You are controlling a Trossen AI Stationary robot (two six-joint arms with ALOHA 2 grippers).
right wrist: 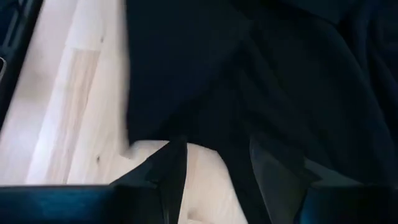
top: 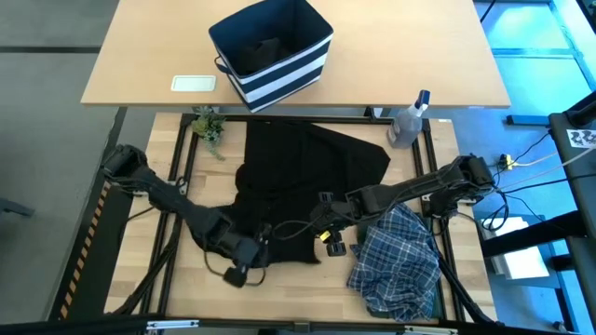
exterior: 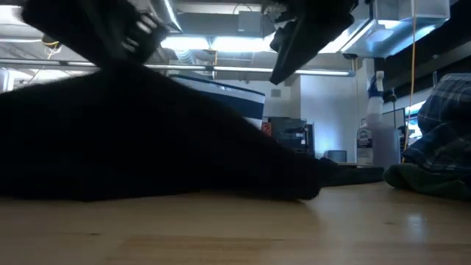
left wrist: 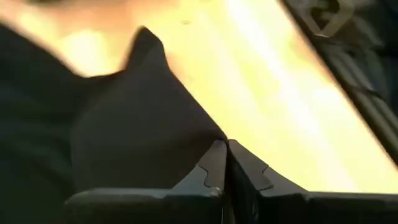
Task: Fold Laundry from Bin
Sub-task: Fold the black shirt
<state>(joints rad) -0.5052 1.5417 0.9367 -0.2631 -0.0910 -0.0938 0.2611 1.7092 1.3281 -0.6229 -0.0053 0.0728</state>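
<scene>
Grippers work black garment (top: 298,181) on my table (top: 186,274).
Left gripper (left wrist: 227,163) pinched together, seemingly on its edge; right gripper (right wrist: 217,168) parted above it.

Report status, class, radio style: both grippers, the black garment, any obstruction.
Left gripper shut on black garment edge. Right gripper open, at its near edge. Garment spread on table. Plaid shirt heaped beside, apart.

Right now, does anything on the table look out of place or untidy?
Yes. The plaid shirt lies crumpled in a heap beside the spread black garment, partly over a dark green cloth. Nothing looks spilled or damaged.
</scene>
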